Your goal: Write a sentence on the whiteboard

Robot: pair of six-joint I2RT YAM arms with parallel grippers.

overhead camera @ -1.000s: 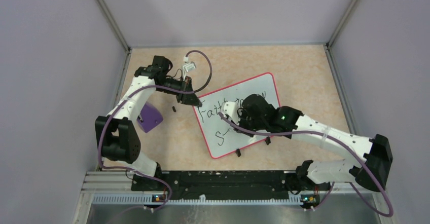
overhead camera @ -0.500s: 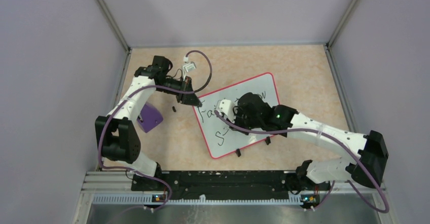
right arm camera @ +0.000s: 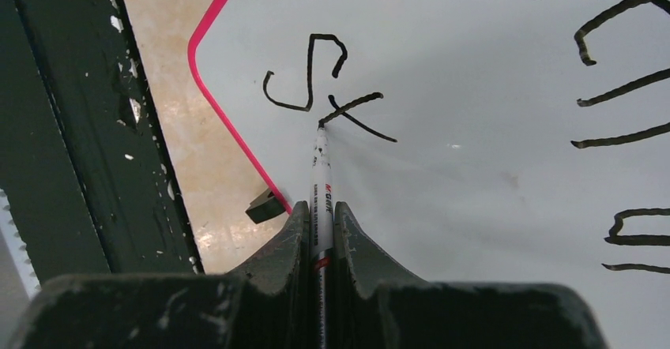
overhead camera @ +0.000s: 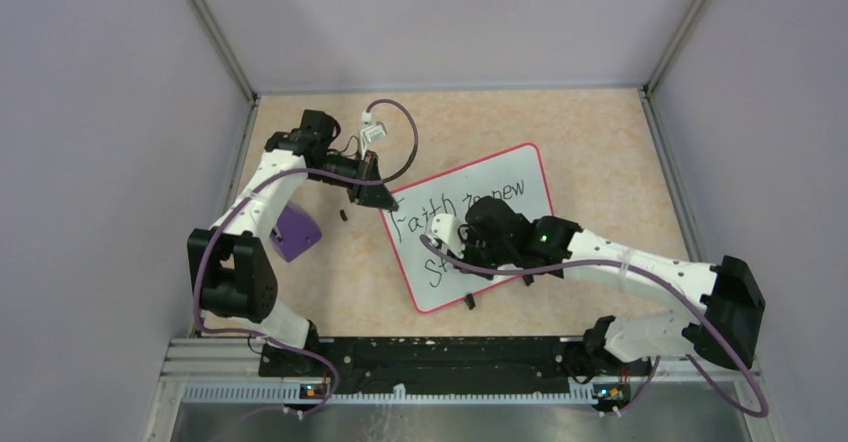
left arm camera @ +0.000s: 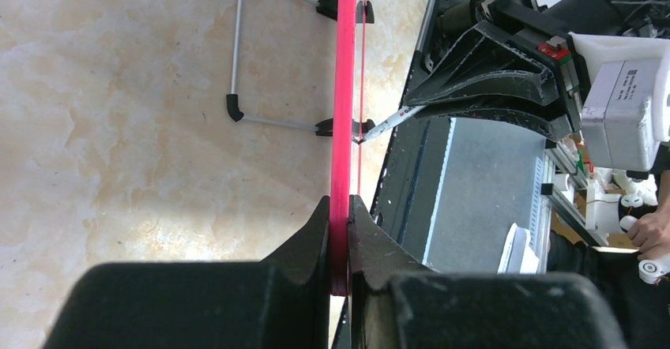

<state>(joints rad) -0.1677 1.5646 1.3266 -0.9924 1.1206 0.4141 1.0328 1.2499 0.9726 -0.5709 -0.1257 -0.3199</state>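
Comparing with one second ago, the second line of the sentence [right arm camera: 312, 76] has grown: then only an "S" and a short dash stood there, and now the dash is crossed and reads as a "t". The right gripper [right arm camera: 320, 215] has travelled toward the near-left corner of the whiteboard [right arm camera: 474, 65] to do this. Its two fingers are pressed tight on the barrel of the marker [right arm camera: 321, 179], which sticks out straight ahead of them. The marker tip touches the board exactly at the end of one stroke of the "t". The "S" lies a little beyond the tip and slightly to its left, and the first line stands well apart, to the right of the tool. The left gripper [left arm camera: 338, 203] did not move; it is clamped on the red rim of the board, at the far-left corner, and this holds the board steady. I judge that the last word is only begun, so the following letters must go after the "t", on the side away from the "S", while the left arm keeps its hold
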